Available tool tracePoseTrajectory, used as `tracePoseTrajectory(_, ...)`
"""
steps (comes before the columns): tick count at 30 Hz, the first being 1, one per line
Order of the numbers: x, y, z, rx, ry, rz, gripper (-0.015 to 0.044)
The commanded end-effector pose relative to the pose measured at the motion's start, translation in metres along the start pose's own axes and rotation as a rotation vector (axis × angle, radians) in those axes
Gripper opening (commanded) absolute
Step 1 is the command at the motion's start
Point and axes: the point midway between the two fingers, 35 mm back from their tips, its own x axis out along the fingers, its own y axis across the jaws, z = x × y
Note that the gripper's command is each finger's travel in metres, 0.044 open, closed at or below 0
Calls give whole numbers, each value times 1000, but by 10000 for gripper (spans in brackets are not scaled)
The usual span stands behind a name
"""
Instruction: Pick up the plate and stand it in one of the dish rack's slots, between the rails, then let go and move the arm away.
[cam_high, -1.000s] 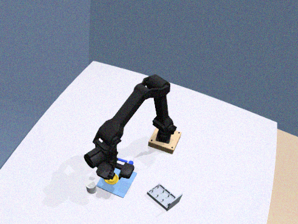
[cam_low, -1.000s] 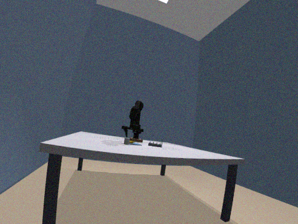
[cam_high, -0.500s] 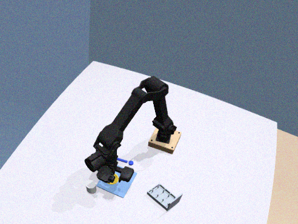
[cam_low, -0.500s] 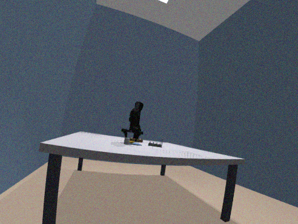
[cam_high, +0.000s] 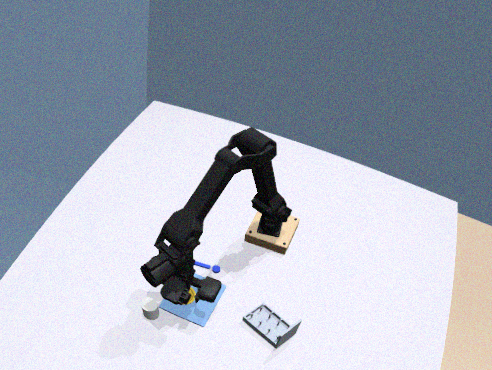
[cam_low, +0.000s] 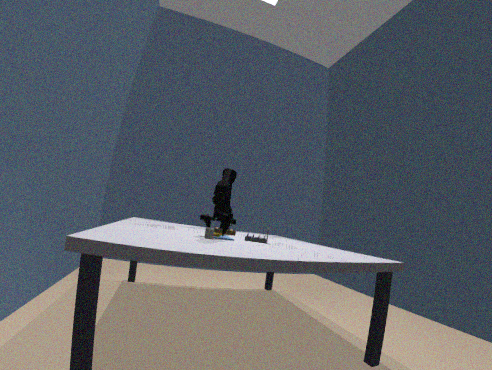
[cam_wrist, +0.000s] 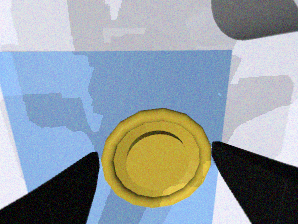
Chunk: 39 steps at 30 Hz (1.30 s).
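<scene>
The yellow round plate lies flat, face up, over the blue mat. My gripper points down over it and is open, with one fingertip at each side of the plate's rim. In the wrist view only thin gaps show between the fingertips and the rim. In the top view the fingers hide much of the plate. The grey dish rack stands on the table to the right of the mat, with small pegs and a raised panel at one end. No plate shows in it.
The blue square mat is under the plate. A grey-white cup stands close beside the mat's left corner. A blue spoon-like utensil lies behind the mat, towards the arm's wooden base.
</scene>
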Motion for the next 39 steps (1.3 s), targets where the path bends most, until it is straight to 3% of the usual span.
tracePoseTrajectory(1, 2, 0, -1, 0, 5, 2, 345)
tracePoseTrajectory(11, 2, 0, -1, 0, 5, 2, 278)
tracePoseTrajectory(22, -35, -4, 9, 0, 4, 2, 0)
tracePoseTrajectory(39, -107, -9, 17, -5, -2, -2, 0)
